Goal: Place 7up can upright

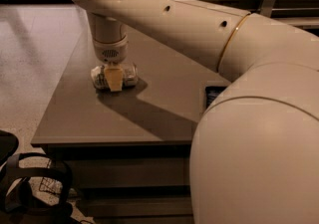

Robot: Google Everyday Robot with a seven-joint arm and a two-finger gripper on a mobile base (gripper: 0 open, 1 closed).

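The 7up can point(128, 73) lies on its side on the grey-brown table point(124, 118), near the far left part of the top. It is whitish-silver with small print. My gripper point(114, 75) comes straight down from the cream arm point(164, 14) and straddles the middle of the can. The near finger point(114, 79) lies flat against the can's side; the far finger is hidden behind the can. The can's ends stick out left and right of the finger. The can still rests on the table.
A flat dark-blue item point(213, 94) lies on the table at the right, mostly hidden by my arm's bulky lower segment point(259, 158). The table's front edge point(114, 143) and left edge are near. A black object point(30, 193) stands on the floor at lower left.
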